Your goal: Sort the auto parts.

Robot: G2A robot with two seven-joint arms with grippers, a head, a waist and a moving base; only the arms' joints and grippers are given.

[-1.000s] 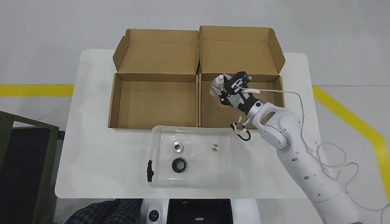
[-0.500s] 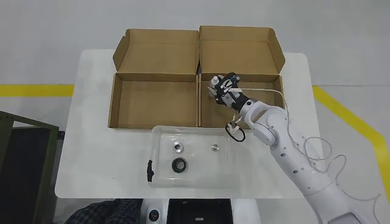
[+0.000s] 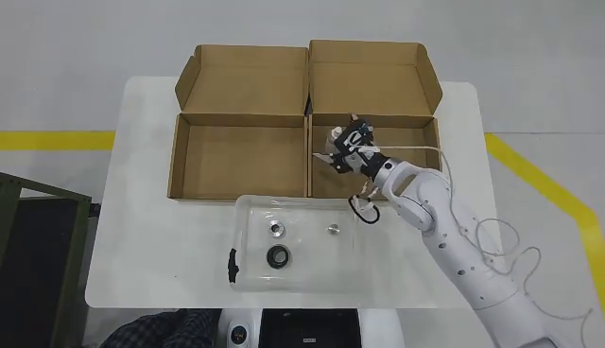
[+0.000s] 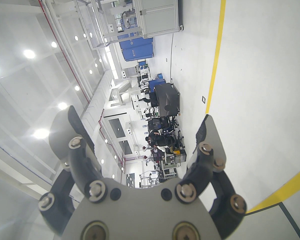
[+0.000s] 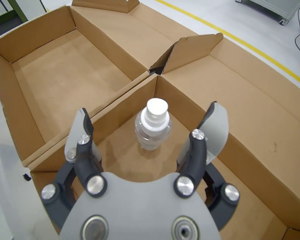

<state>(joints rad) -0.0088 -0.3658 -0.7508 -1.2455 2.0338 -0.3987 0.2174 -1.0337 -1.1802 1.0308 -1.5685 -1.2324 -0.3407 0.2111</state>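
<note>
While the right gripper [image 5: 150,112] is being held wide open over the right-hand cardboard box [image 5: 252,106], a small clear bottle [image 5: 153,131] is being seen standing untouched between its fingers, near the wall beside the other box [image 5: 65,76]. The left gripper [image 4: 138,116] is being held open and empty.

Left gripper [image 4: 140,116]: jaws spread wide apart. Beyond them: white floor [image 4: 260,51] marked by a yellow line [image 4: 215,51], a metal-framed enclosure [image 4: 140,8], blue cabinets [image 4: 137,47], ceiling lights [image 4: 28,53].
</note>
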